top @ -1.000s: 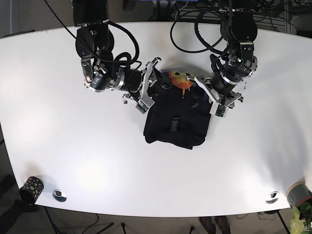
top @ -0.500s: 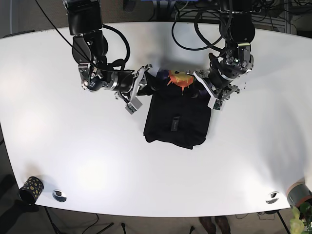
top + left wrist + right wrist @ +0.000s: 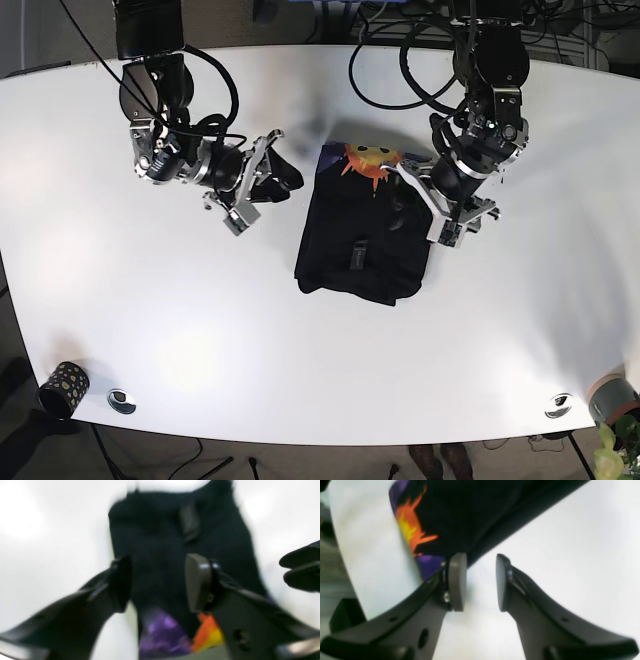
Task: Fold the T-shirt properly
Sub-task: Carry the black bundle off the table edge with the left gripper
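The black T-shirt (image 3: 362, 235) lies folded into a rough rectangle at the middle of the white table (image 3: 200, 320), its orange and yellow print (image 3: 368, 160) showing at the far edge. My left gripper (image 3: 422, 205) hangs open over the shirt's right side; in the left wrist view its fingers (image 3: 197, 580) straddle black cloth (image 3: 160, 542) without closing on it. Left of the shirt, clear of its edge, my right gripper (image 3: 268, 178) stands open. Only bare table shows between the right gripper's pads (image 3: 457, 580), with the shirt (image 3: 482, 510) just beyond them.
A patterned dark cup (image 3: 62, 388) and a metal disc (image 3: 122, 400) sit at the near left corner. Another disc (image 3: 558, 405) and a grey pot (image 3: 612, 395) are at the near right. Cables hang over the table's far edge.
My right gripper has drawn back to the left, off the shirt's left edge. The left gripper shifted slightly and stays over the shirt's right side. The shirt lies flatter.
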